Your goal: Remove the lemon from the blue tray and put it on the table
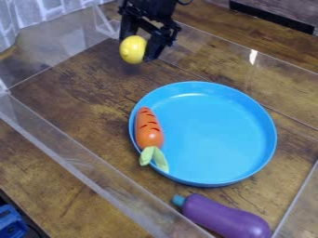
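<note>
Lemon [132, 49] in shut claw [139, 46]

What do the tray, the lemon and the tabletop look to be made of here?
The blue tray: likely plastic, with a uniform bright colour, soft sheen and moulded rim. The lemon, held in the gripper: probably a plastic or rubbery toy, smooth and evenly yellow. The table: dark wood planks, or a wood-look surface, with visible grain and seams and a fairly matt finish.

yellow lemon [132, 49] above the brown table [74, 93], apart from the round blue tray [224, 139]
</note>
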Tool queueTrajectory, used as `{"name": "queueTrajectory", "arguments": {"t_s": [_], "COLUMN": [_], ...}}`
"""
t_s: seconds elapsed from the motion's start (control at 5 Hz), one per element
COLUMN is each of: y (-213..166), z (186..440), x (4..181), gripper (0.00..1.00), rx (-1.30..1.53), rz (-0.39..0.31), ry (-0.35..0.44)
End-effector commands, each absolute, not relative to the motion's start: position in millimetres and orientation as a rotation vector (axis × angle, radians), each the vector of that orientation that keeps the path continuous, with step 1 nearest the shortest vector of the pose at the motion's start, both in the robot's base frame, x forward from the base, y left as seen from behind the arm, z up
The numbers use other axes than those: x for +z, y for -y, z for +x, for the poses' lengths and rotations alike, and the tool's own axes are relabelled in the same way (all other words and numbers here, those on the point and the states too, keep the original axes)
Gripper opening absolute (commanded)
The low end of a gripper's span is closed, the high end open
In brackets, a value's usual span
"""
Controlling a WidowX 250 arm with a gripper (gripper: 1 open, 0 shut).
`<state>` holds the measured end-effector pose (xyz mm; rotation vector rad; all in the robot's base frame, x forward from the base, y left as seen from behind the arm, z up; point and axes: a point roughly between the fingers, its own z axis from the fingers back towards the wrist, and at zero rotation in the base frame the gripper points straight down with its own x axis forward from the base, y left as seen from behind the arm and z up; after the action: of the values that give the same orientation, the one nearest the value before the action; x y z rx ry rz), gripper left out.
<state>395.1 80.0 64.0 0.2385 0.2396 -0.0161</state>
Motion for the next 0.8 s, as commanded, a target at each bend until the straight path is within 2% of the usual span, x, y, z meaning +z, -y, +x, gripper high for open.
{"name": "queueTrajectory", "arguments": {"t_s": [0.0, 0.4, 0.6], "y": [-99, -115, -117], "z": [408, 416, 415], "x": [82.3, 63.0, 60.7], "gripper": [0.0, 0.0, 1.0], "rx": [0.021, 0.028, 0.025], "rz": [0.263, 0.279, 0.262], "ry": [-0.182, -0.222, -0.226]}}
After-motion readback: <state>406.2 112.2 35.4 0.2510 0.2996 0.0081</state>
